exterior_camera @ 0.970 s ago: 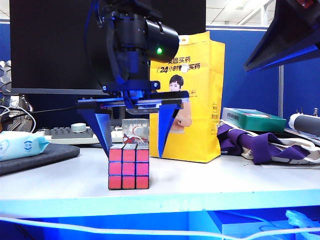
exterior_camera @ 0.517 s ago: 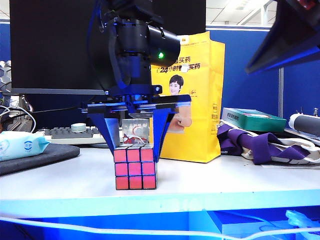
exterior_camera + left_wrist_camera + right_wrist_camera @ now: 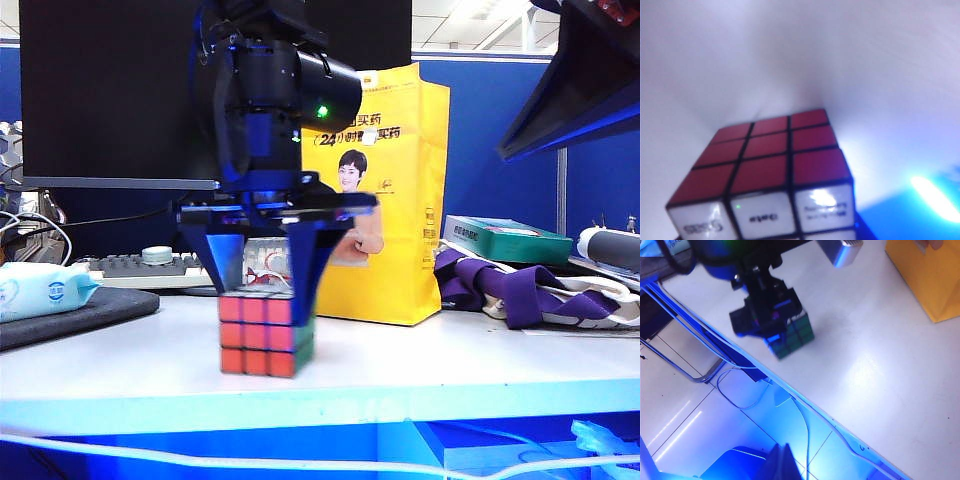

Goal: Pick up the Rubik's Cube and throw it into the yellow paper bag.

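Pink-red and white, black-gridded Rubik's Cube (image 3: 266, 334) sits on the white tabletop (image 3: 450, 360), clamped at its upper sides by the left gripper (image 3: 268, 285); a second earlier those blue fingers stood wide and the cube faced squarely, now it is twisted. Lift straight up, keeping the squeeze firm, before swinging toward the tall yellow paper bag (image 3: 395, 190) just behind. Right gripper: aloft at the right, shut and empty.

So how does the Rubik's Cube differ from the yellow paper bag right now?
The Rubik's Cube is small, with a black grid and red, green and white faces; the yellow paper bag is far taller, yellow, printed with a woman. The cube sits near the table's front edge between the left gripper's fingers; the bag stands untouched behind it. Both rest on the white table.
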`<action>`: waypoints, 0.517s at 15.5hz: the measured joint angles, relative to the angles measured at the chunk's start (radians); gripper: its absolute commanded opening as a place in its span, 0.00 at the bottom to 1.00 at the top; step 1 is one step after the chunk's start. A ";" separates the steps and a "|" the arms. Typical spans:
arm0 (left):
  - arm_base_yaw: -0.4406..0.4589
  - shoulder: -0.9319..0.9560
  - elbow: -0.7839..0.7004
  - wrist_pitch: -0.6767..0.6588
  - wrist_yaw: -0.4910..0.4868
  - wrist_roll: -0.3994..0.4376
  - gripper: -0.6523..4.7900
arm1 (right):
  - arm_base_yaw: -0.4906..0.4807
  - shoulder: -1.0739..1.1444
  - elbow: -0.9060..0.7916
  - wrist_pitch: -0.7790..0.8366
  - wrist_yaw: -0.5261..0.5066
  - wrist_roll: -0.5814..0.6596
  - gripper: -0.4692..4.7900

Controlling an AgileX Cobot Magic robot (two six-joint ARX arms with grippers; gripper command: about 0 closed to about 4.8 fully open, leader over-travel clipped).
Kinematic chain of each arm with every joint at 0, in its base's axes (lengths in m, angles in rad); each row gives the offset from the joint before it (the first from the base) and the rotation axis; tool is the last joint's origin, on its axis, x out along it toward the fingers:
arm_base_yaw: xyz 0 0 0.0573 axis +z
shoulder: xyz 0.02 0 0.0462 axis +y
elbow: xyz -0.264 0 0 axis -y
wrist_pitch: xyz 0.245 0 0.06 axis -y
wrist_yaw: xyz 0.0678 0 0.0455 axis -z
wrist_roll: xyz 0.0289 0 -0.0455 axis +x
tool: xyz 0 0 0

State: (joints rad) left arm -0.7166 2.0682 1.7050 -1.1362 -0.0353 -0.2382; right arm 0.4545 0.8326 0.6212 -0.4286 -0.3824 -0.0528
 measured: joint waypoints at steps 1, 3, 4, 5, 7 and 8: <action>0.001 -0.010 -0.001 0.010 -0.057 0.041 0.22 | 0.000 0.000 0.000 0.000 0.000 0.000 0.09; 0.011 -0.080 -0.003 0.047 -0.148 0.105 0.21 | 0.000 0.000 0.000 0.000 0.000 0.000 0.09; 0.015 -0.116 -0.003 0.075 -0.158 0.116 0.21 | 0.000 0.000 0.000 0.001 0.000 0.000 0.09; 0.023 -0.166 -0.002 0.124 -0.161 0.126 0.21 | 0.000 0.000 0.000 0.002 0.000 0.000 0.09; 0.026 -0.275 -0.002 0.214 -0.172 0.164 0.21 | 0.000 0.000 0.000 0.016 0.000 0.000 0.09; 0.025 -0.312 -0.002 0.231 -0.180 0.182 0.21 | 0.000 0.000 0.000 0.024 0.000 0.000 0.09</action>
State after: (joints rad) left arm -0.6914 1.7561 1.7027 -0.9054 -0.2150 -0.0559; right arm 0.4545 0.8326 0.6212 -0.4046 -0.3824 -0.0528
